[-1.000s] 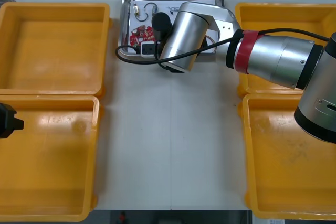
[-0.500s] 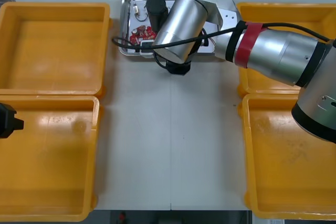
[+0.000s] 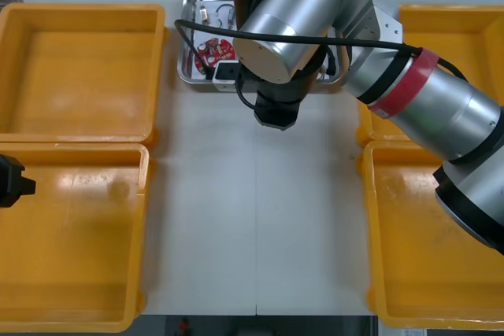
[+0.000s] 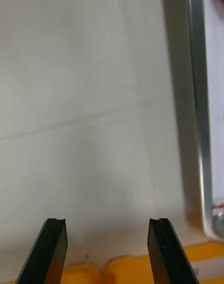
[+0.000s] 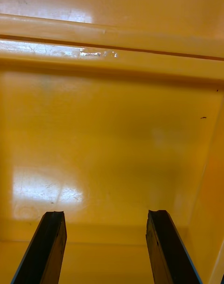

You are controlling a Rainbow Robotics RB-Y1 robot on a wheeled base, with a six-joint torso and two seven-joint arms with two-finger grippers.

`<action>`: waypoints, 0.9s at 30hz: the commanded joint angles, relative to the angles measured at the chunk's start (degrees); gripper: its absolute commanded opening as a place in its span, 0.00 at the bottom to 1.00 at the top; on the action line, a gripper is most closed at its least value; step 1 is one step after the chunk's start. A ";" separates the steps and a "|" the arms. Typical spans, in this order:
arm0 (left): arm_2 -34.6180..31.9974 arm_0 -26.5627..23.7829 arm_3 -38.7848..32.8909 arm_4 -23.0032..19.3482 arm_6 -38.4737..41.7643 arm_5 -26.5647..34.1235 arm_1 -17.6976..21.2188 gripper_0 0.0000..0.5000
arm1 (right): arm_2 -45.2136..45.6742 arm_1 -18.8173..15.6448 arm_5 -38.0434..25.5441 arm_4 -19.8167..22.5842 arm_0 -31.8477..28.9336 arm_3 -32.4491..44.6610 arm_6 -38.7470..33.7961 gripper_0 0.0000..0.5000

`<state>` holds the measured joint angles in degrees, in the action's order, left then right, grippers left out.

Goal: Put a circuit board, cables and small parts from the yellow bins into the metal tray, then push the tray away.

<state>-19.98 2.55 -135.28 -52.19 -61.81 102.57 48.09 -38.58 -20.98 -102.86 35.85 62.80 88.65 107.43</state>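
The metal tray (image 3: 187, 76) stands at the table's far middle, partly hidden under my right arm (image 3: 295, 17). In it I see a red circuit board (image 3: 209, 51) and small metal parts (image 3: 206, 13). In the right wrist view my right gripper (image 4: 107, 251) is open with nothing between its fingers, over bare table beside the tray's rim (image 4: 198, 125). My left gripper (image 5: 105, 251) is open and parked over the near left yellow bin (image 3: 79, 241).
Yellow bins flank the table: far left (image 3: 79, 68), far right (image 3: 449, 21) and near right (image 3: 433, 257), all with bare floors where visible. A wide strip of light table (image 3: 252, 218) runs between them in front of the tray.
My right arm has lifted off the tray and drawn back over its near edge, looming larger in the front view. The tray and the left arm have stayed put.
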 commanded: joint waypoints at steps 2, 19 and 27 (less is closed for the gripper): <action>-1.64 -0.70 -1.65 -0.45 -4.37 -0.61 2.19 1.00 | 7.20 -1.17 -7.14 -2.27 -5.84 11.99 -7.68 1.00; -1.64 -0.70 -1.65 -0.45 -4.37 -0.61 2.19 1.00 | 27.77 -8.99 -7.14 1.42 -27.11 36.68 -29.56 1.00; -1.64 -0.70 -1.65 -0.45 -4.37 -0.61 2.19 1.00 | 35.42 -15.67 -7.14 1.95 -38.72 46.70 -35.89 1.00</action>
<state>-19.99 2.53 -135.32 -52.21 -61.81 102.54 48.09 -7.58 -33.60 -109.83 36.96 28.41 131.34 75.92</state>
